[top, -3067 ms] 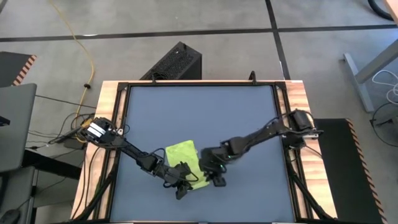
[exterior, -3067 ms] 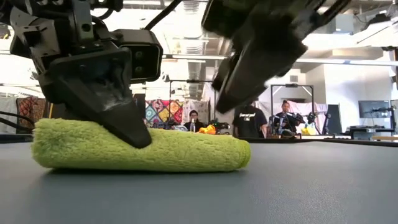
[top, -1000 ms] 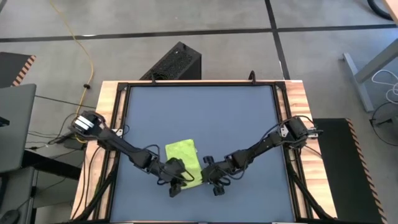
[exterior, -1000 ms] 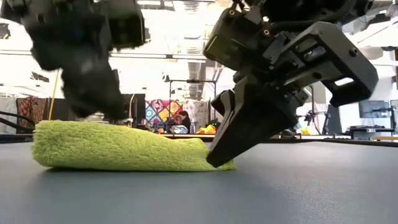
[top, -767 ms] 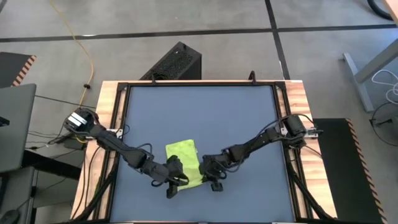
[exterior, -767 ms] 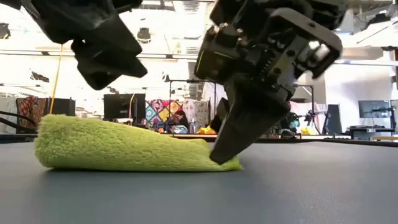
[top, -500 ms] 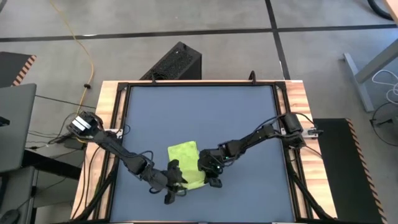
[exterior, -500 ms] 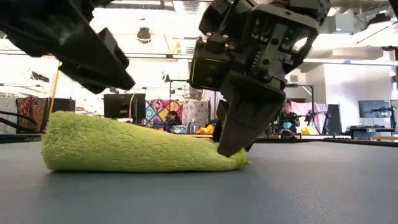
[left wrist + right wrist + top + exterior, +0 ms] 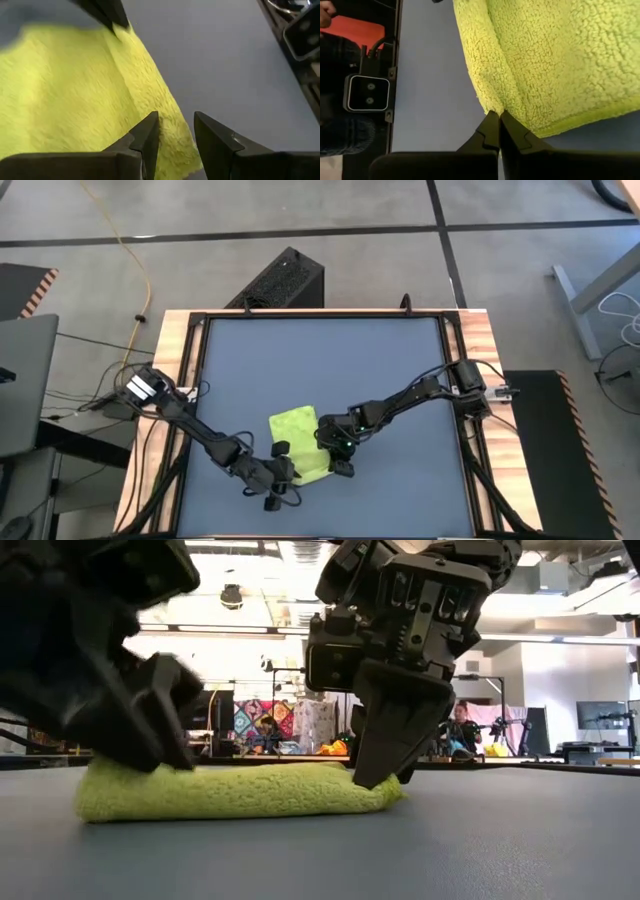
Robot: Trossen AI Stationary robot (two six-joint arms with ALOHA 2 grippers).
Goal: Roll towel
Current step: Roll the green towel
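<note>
The lime-green towel [image 9: 296,438] lies flat on the dark tabletop near its front edge, with a folded-over band [image 9: 150,95] running along its near edge. My left gripper [image 9: 176,131] hangs low at the left end of that band [image 9: 110,795]. It is open, one finger over the cloth and the other past the corner. My right gripper [image 9: 498,116] is shut, with its tips on the band's right end [image 9: 385,790]. My left gripper straddles the towel's near left corner [image 9: 182,157] from above; whether its fingers touch the cloth I cannot tell. My right gripper sets its shut fingertips [image 9: 492,125] down on the right end of the towel's near edge [image 9: 492,102]. The fingers come steeply from above. The cloth lies flat on the table under them.
A wooden frame [image 9: 180,380] rims the tabletop. Bare tabletop [image 9: 330,360] stretches beyond the towel and toward the right edge. A black box [image 9: 285,280] stands on the floor past the far edge. People [image 9: 460,730] show in the room behind.
My left gripper has risen and opened above the towel's near left corner. My right gripper has come down and stands more upright on the towel's right end. The towel's thick left end has flattened.
</note>
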